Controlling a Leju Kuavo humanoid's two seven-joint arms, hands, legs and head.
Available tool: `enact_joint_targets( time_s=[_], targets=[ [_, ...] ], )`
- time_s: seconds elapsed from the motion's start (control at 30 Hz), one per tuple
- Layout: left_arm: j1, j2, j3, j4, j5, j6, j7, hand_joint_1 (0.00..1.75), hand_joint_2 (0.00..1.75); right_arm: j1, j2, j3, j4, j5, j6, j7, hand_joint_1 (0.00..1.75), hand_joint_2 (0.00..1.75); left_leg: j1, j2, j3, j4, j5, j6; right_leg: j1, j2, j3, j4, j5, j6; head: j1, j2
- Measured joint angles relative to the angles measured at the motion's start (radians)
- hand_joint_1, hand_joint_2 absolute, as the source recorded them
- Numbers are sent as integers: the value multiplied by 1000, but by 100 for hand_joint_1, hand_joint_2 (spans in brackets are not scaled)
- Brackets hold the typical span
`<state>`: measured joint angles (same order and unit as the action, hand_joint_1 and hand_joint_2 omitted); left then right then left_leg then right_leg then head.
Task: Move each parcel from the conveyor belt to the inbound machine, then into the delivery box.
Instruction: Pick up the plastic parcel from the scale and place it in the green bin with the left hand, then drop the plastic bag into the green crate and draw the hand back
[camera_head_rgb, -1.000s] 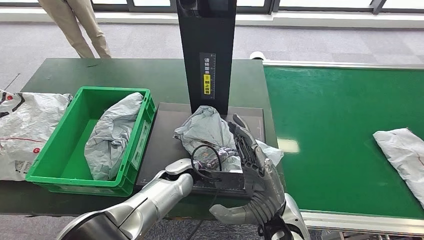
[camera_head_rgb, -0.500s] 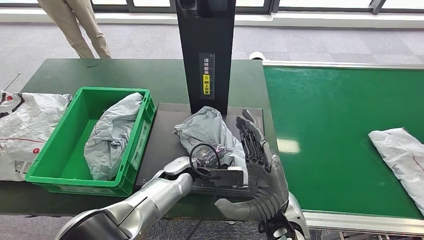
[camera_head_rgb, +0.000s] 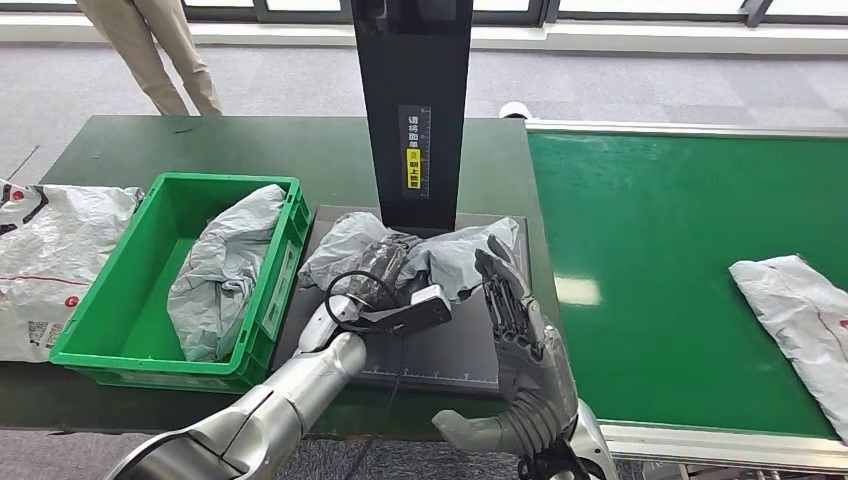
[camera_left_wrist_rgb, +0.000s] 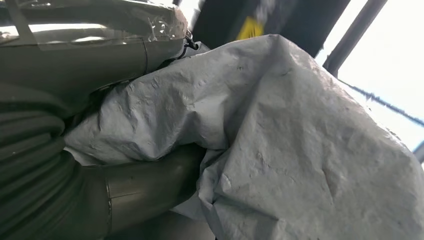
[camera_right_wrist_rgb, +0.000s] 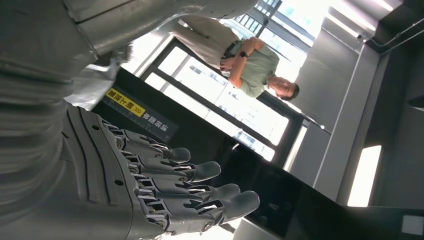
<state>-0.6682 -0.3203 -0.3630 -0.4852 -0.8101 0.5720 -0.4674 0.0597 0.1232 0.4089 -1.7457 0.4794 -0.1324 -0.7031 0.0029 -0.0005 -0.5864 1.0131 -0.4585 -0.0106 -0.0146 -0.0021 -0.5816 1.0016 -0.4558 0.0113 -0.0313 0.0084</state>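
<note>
Clearly left hand (camera_head_rgb: 385, 268) fingers clamped around grey parcel (camera_head_rgb: 440, 255) on inbound machine (camera_head_rgb: 440, 350), right hand (camera_head_rgb: 515, 320) fingers straight, holding nothing

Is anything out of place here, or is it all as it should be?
Mostly tidy. One odd thing: a white parcel lies on the table beside the green box, not in it, hanging over the table's edge. The grey parcel the left hand holds is just crumpled.

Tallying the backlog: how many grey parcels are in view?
2: one parcel in the green bin, one on the inbound machine's platform held by the left hand. Others may be hidden.
</note>
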Motion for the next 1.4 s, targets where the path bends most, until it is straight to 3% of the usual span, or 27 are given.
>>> enact_joint_targets(
  time_s=[0.17, 0.37, 0.67, 0.93, 1.13, 1.4],
  targets=[
    [98, 24, 73, -258, -52, 110, -14, 175, 175, 5, -5, 1, 6, 7, -5, 0, 0, 175, 0, 0, 0, 0, 0, 0, 0, 0, -1, 0, 0, 0, 0, 0],
    [212, 29, 178, -599, -99, 127, -35, 175, 175, 47, -5, 1, 6, 33, -20, 0, 0, 175, 0, 0, -1, 0, 0, 0, 0, 1, -2, 0, -1, 0, 0, 0],
    [263, 24, 228, -762, -108, 127, -62, 175, 175, 61, -5, 1, 5, 40, -19, 0, 0, 175, 0, 0, -1, 0, 0, 0, 0, 0, -1, 0, -1, 0, 0, 0],
    [277, 2, 366, -934, -83, 127, -102, 175, 175, 63, -5, 1, 5, 44, -3, 0, 0, 175, 0, 0, -1, 0, 0, 0, 0, 0, -2, 0, -1, 0, 0, 0],
    [209, 12, 538, -891, -276, 127, -17, 175, 175, 107, -3, 1, -14, 68, -7, 0, 0, 175, 1, 0, 0, 0, 0, 0, 1, 0, -1, 0, -1, -1, 0, 0],
    [124, 88, 756, -594, -584, 127, 201, 175, 175, 134, 3, -4, -28, 73, 34, 0, 0, 175, 1, 2, 0, 0, 1, -1, 1, 2, -2, 0, -1, -1, 0, 0]
  ],
)
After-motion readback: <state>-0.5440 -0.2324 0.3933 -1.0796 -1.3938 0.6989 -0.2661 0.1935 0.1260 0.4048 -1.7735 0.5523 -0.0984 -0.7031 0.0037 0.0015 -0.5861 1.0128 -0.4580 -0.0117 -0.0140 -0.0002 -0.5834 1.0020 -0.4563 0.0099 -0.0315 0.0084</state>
